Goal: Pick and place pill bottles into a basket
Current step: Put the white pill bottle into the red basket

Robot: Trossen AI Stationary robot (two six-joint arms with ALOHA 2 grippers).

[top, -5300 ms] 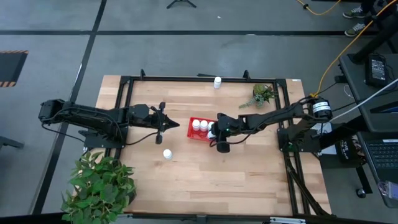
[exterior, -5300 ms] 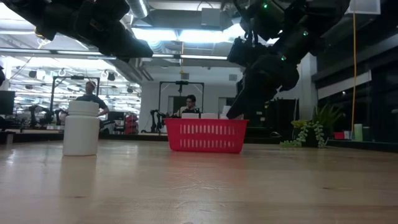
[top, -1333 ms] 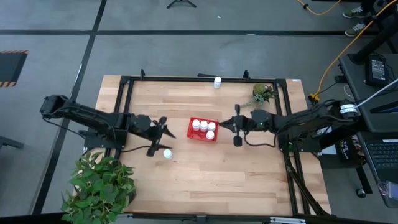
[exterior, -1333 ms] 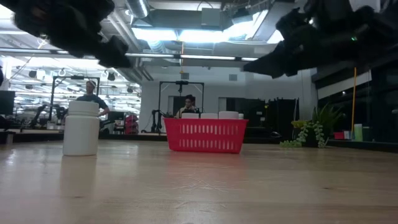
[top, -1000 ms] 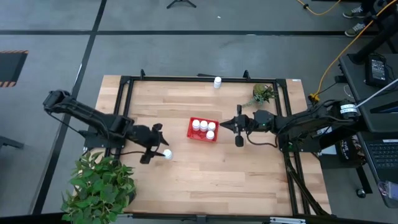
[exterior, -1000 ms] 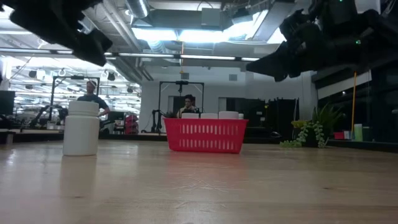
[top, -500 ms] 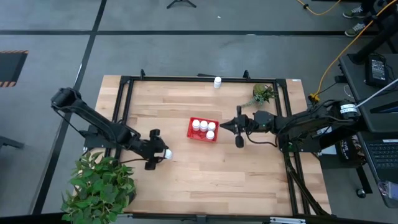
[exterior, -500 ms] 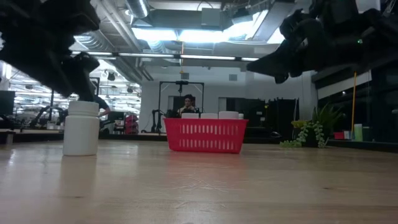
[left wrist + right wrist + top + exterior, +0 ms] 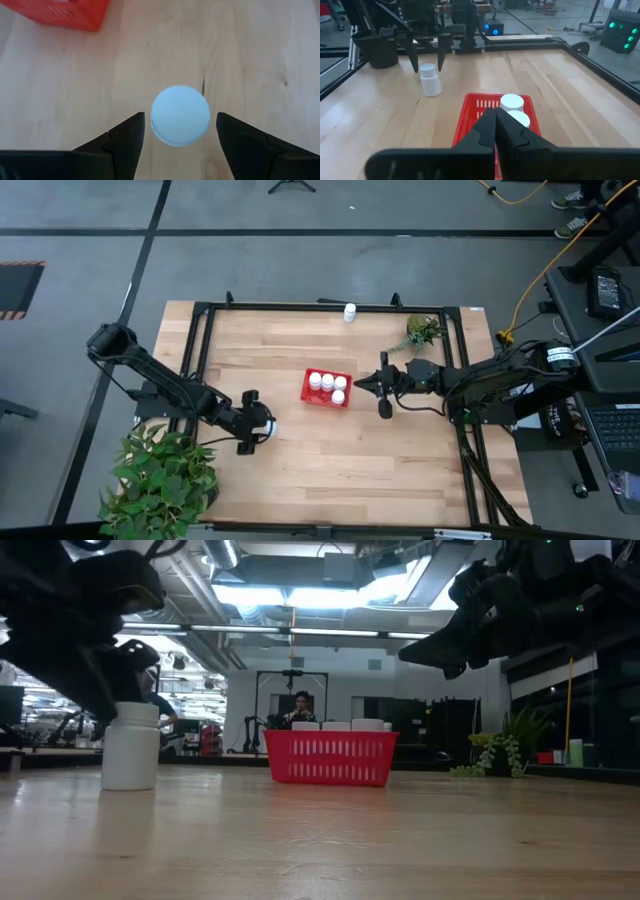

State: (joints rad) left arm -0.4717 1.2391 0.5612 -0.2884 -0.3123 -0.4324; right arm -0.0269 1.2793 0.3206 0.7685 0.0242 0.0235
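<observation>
Matt white plastic pill bottle [image 9: 180, 115] between the left gripper's [image 9: 180, 137] dark matt fingers; pale, smooth-grained wooden table [image 9: 260, 65] beneath; perforated glossy red plastic basket [image 9: 492, 112] beyond the right gripper [image 9: 496, 127].

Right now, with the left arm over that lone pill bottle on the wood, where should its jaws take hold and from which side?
Across the round body just under the cap, coming down at a slant from the left arm's side. The pill bottle stands upright on the table, and the left gripper already has its open jaws on either side of it, so closing there should work.
</observation>
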